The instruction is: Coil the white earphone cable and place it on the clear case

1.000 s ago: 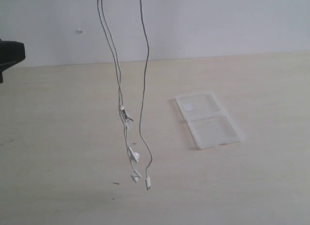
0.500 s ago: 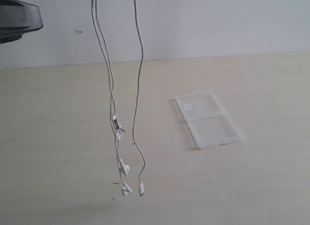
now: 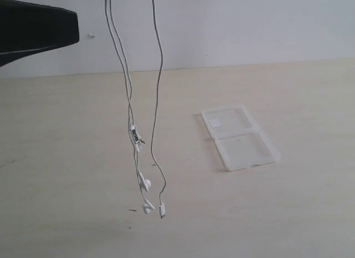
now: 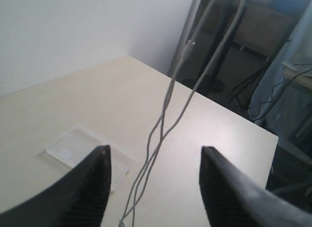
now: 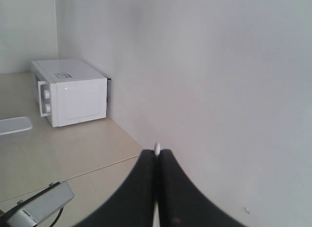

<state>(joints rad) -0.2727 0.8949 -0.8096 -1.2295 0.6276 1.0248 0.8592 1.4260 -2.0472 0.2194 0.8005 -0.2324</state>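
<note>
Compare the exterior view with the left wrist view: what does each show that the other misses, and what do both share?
Only the exterior view shows the hanging ends of the white earphone cable: two earbuds and the plug. Only the left wrist view shows the left gripper open, with strands seen between its fingers, and the table's far edge with dark furniture beyond. Both show the cable dangling and the clear case lying open on the table.

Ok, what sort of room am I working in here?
Most likely a lab or office workroom rather than a home: a bare pale table against a plain white wall, a white microwave on a similar surface, and a desk on dark legs beyond the table's edge.
</note>
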